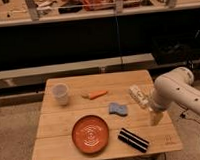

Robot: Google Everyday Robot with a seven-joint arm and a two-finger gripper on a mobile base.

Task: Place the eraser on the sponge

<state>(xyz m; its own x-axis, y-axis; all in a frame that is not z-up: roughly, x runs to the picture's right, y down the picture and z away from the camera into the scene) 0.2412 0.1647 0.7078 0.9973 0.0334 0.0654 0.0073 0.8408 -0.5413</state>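
While bent downward — end effector (156,118) near eraser (132,139)

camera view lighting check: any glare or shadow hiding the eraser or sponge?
Camera view: warm, even light on the wooden table; no glare or shadow on the eraser or the sponge, both stand out from the wood. Same view, behind: under the shelf is nearly black. Same view, right: the gripper hangs at the table's right edge, right of the sponge, close in tone to the wood.

My claw (156,117) hangs over the counter's (56,149) right edge — eraser (133,139) front-left of it, sponge (118,109) to its left (plate (91,133) left of the eraser).
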